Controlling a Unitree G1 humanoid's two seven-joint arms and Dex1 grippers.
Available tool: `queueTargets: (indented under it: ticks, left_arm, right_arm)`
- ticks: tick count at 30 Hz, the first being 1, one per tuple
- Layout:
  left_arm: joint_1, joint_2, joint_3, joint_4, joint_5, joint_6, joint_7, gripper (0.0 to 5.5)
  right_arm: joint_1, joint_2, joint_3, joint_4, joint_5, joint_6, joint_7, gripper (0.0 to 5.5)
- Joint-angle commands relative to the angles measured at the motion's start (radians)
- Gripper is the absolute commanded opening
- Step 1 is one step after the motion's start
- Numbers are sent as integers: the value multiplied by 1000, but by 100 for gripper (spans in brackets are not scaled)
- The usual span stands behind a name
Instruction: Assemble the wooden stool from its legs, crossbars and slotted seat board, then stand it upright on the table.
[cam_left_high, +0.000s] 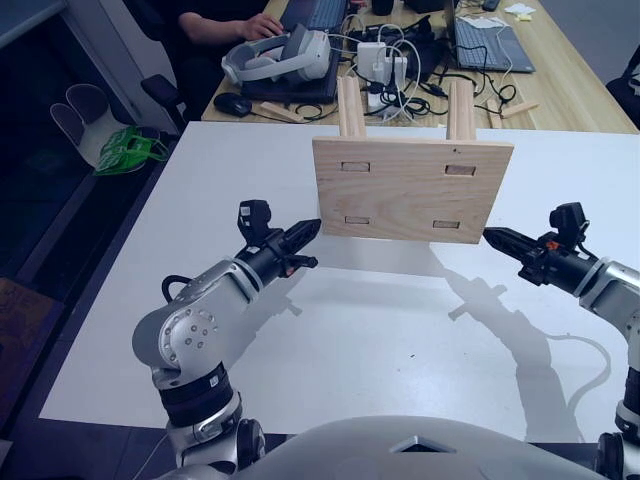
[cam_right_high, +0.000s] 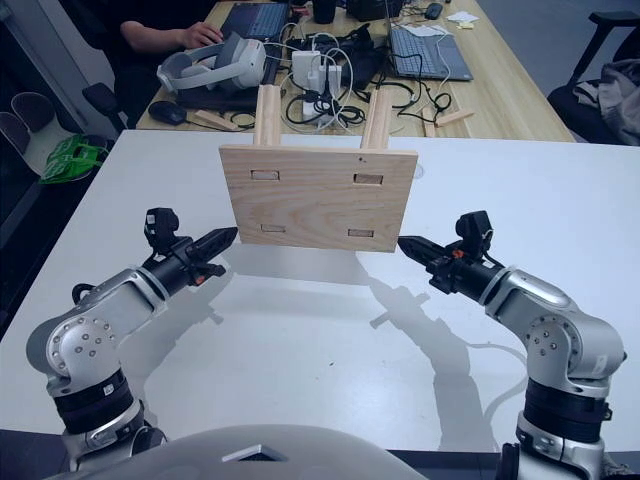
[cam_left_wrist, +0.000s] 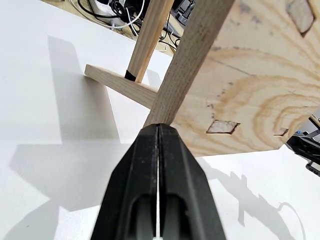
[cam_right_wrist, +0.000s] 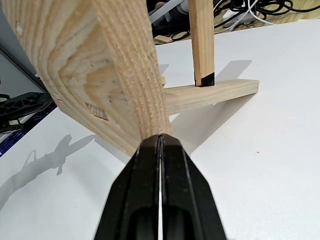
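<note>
Stand-up step: left gripper (cam_left_high: 310, 231) and right gripper (cam_left_high: 493, 236), both closed, bear on left and right edges of the seat board (cam_left_high: 410, 190); next move calls for tipping it onto its legs (cam_left_high: 351, 106)

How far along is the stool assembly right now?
Done: the stool looks assembled, with legs slotted into the seat board and a crossbar joined between each pair of legs. In hand: its seat board is held up off the table, the left gripper and right gripper, both shut, pressing the board's opposite edges. Left: tipping it upright onto its legs.
</note>
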Motion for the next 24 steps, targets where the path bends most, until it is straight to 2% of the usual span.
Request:
queueTargets:
  ticks: [1,15,24]
  left_arm:
    - [-79,-79,-68,-26,-180,39,-58,4]
    - [-139,-112,16,0,-309,38,27,4]
    - [-167,-109,28,14,-410,9,88,4]
  right_arm:
    - [-83,57,53,-78,150,22,37,0]
    - [-147,81,19,-88,245,59,-42,0]
    - [-167,85,7,-88,296,70,-84,0]
